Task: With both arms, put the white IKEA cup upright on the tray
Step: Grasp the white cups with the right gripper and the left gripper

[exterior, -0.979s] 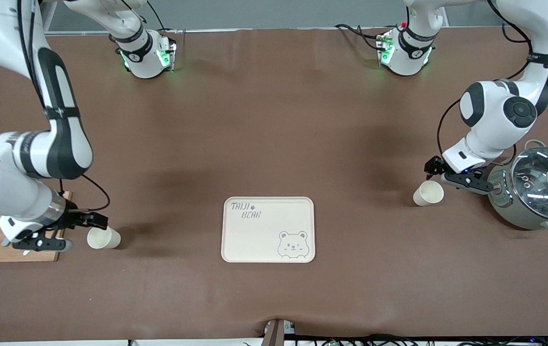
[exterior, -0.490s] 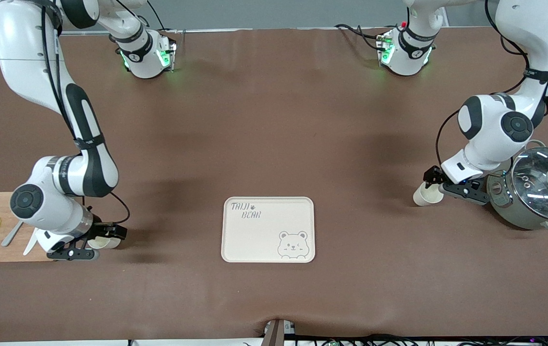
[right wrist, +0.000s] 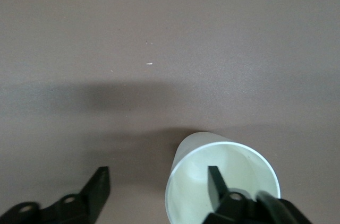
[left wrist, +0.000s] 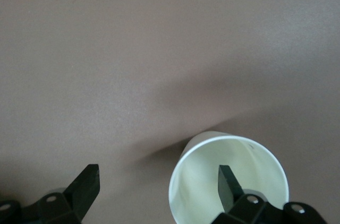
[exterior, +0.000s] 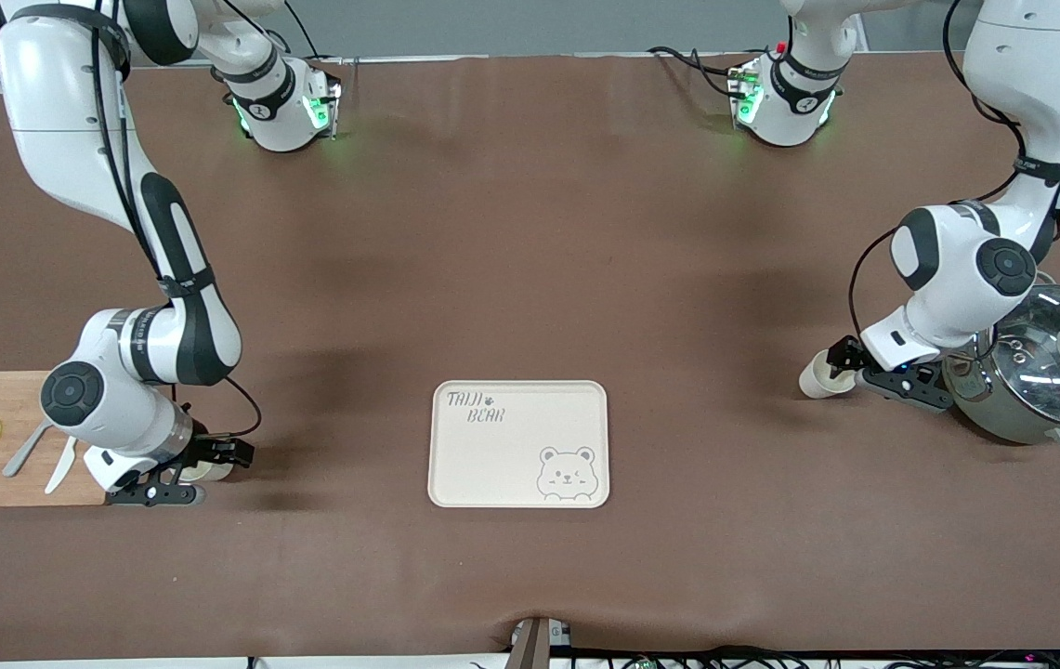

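Note:
Two white cups stand upright on the brown table. One cup [exterior: 215, 471] stands beside the cutting board at the right arm's end. The other cup [exterior: 813, 383] stands beside the pot at the left arm's end. My right gripper [exterior: 200, 472] is open at its cup's mouth, with one finger inside the cup [right wrist: 191, 181] and the other outside; the gripper [right wrist: 158, 184] holds nothing. My left gripper [exterior: 850, 374] is open the same way, with one finger inside its cup [left wrist: 196, 181]; this gripper [left wrist: 158, 184] holds nothing. The cream bear tray [exterior: 492, 465] lies empty between the two cups.
A wooden cutting board [exterior: 0, 395] with lemon slices, a fork and a knife lies at the right arm's end. A steel pot with a glass lid [exterior: 1040, 372] stands close beside the left gripper.
Both grippers have moved in on their cups. Each now has one finger inside a cup's mouth. The cups have stayed in place.

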{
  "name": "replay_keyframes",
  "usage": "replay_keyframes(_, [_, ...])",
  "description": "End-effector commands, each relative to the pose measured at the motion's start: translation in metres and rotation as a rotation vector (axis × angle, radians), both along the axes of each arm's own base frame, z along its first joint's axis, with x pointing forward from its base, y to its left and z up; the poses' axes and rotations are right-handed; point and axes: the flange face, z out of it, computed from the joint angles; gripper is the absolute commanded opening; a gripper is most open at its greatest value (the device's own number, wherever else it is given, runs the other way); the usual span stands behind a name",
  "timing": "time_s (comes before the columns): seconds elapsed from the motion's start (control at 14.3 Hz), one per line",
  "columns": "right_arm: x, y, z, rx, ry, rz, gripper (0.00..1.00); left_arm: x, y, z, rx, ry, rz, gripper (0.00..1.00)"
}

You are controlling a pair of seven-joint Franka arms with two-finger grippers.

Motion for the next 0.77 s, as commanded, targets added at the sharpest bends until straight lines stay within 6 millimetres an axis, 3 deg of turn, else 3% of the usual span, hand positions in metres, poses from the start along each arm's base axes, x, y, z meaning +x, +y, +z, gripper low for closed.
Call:
replay_keyframes(0.0, [0.005, 0.001, 0.004, 0.001, -0.009, -0.006, 0.01, 0.000, 0.008, -0.002, 0.004, -0.026, -0.012, 0.00])
replay_keyframes(0.21, [0.005, -0.003, 0.005, -0.003, -0.011, -0.005, 0.00, 0.000, 0.009, -0.003, 0.002, -0.028, -0.005, 0.00])
replay_keyframes(0.42, [0.006, -0.005, 0.008, -0.007, -0.016, 0.022, 0.00, 0.006, -0.007, 0.002, -0.012, -0.038, 0.031, 0.00])
replay_keyframes(0.7, [0.010, 0.004, 0.016, -0.005, -0.034, 0.042, 0.00, 0.023, -0.085, 0.024, -0.065, -0.042, 0.166, 0.00])
